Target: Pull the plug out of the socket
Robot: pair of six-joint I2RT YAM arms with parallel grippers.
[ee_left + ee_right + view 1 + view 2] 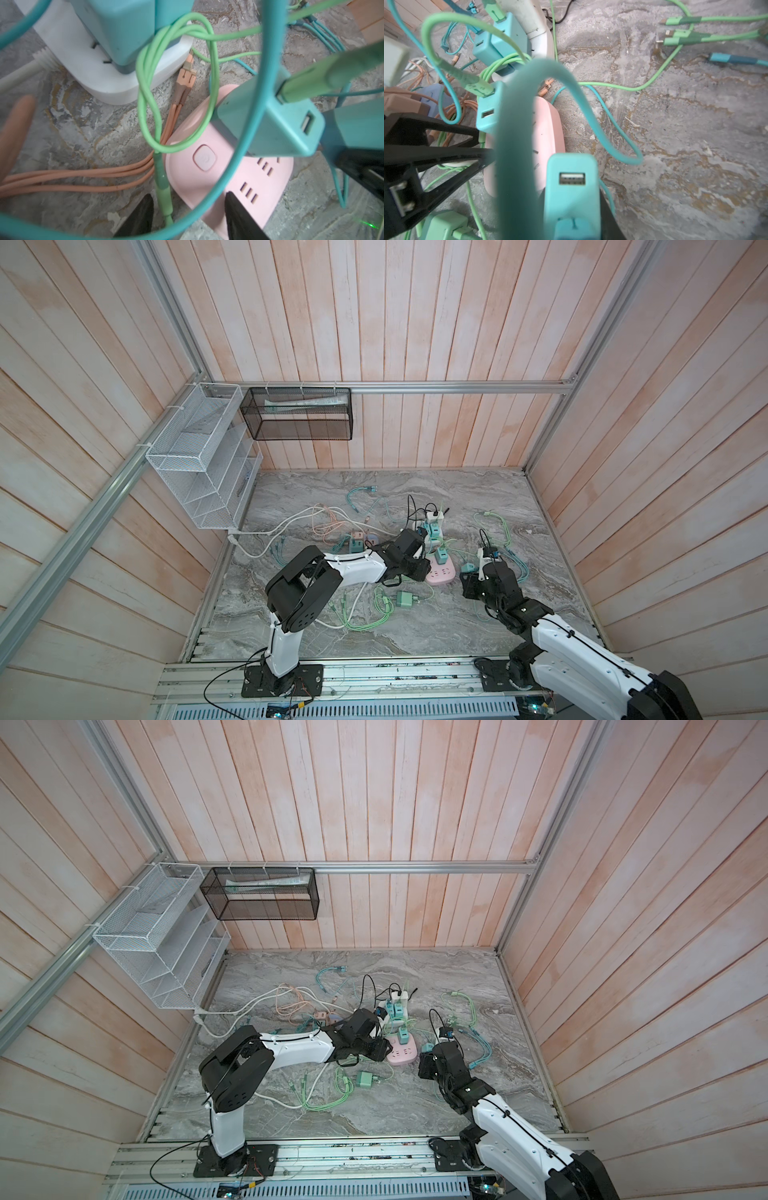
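On the marbled bench (415,635), the right pincer (572,207) pinches a teal plug (571,164) just beside one end of the pink socket strip (444,576). The left pincer (188,195) stands spread, one fingertip (234,203) resting on the strip's top, with a green cable (164,193) between its fingers.

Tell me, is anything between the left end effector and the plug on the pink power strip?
Yes: a teal cable loops over the power strip between the left end effector and the plug; a green cable loop lies beside it.
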